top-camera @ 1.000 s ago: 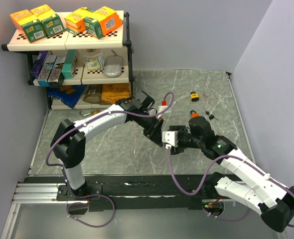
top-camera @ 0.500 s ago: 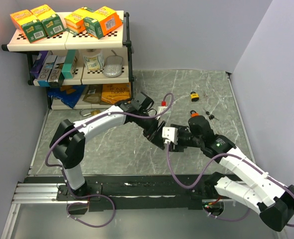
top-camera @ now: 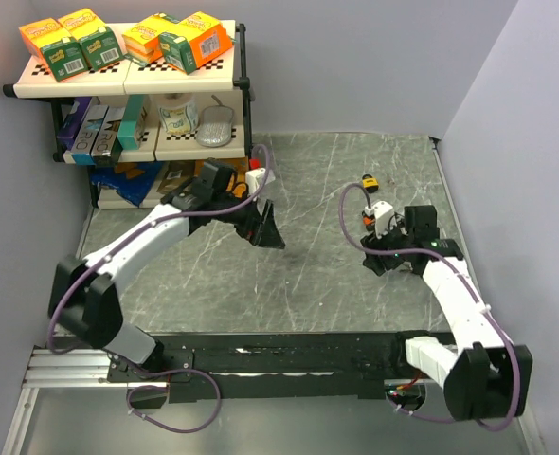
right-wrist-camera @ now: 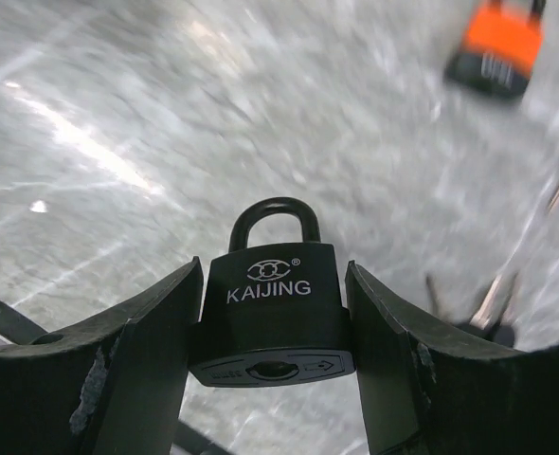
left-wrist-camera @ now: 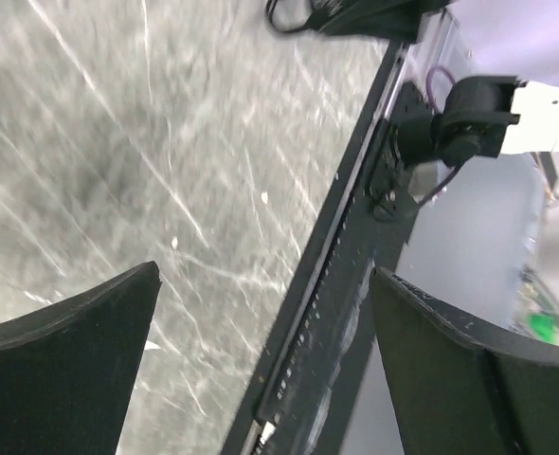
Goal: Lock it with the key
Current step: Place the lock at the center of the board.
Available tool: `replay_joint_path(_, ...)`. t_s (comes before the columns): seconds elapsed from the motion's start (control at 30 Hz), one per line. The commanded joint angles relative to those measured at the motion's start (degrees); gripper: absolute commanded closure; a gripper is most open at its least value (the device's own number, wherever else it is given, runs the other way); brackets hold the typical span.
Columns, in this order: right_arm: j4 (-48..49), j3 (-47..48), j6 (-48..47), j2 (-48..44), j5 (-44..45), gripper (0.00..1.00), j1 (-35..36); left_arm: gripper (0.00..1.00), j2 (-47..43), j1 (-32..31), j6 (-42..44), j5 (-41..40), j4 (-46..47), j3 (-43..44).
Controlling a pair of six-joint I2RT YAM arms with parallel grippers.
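A black padlock (right-wrist-camera: 275, 303) marked KAIJING sits upright between the fingers of my right gripper (right-wrist-camera: 275, 270), shackle closed and keyhole facing the camera with nothing in it. In the top view my right gripper (top-camera: 378, 256) hovers low over the right of the table, and the padlock is hidden under it. A blurred bunch of keys (right-wrist-camera: 495, 305) lies on the table just right of the padlock. My left gripper (top-camera: 267, 230) hangs open and empty over the table's middle left, far from the padlock. Its jaws (left-wrist-camera: 265, 280) stand wide apart in the left wrist view.
An orange padlock (right-wrist-camera: 493, 47) lies beyond the held one. A small yellow padlock (top-camera: 369, 182) sits at the back right. A shelf unit (top-camera: 128, 76) with boxes fills the back left corner. The black rail (left-wrist-camera: 346, 313) runs along the near table edge.
My left gripper has opened and swung away to the left, toward the shelf. The right arm has carried the black padlock back to the right, near the keys.
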Motion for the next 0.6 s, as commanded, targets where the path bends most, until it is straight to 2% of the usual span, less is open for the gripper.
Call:
replay_joint_path(0.0, 2.16, 2.17, 4.5, 4.33, 0.71, 1.0, -2.54, 0.04, -4.32, -0.09, -0.66, -2.21, 6.11, -1.53)
replay_joint_path(0.17, 6.81, 5.77, 8.54, 10.92, -0.44, 1.0, -5.27, 0.04, -4.84, 0.26, -0.66, -1.85, 6.11, -3.37)
replay_joint_path(0.4, 17.97, 3.06, 14.7, 13.13, 6.67, 1.0, -5.89, 0.04, -6.16, 1.49, -0.66, -2.29, 6.2, -4.43)
replay_joint_path(0.57, 18.26, 2.17, 18.73, 15.32, 12.74, 1.0, -5.88, 0.04, -6.08, 2.2, -0.75, -2.38, 6.11, -4.6)
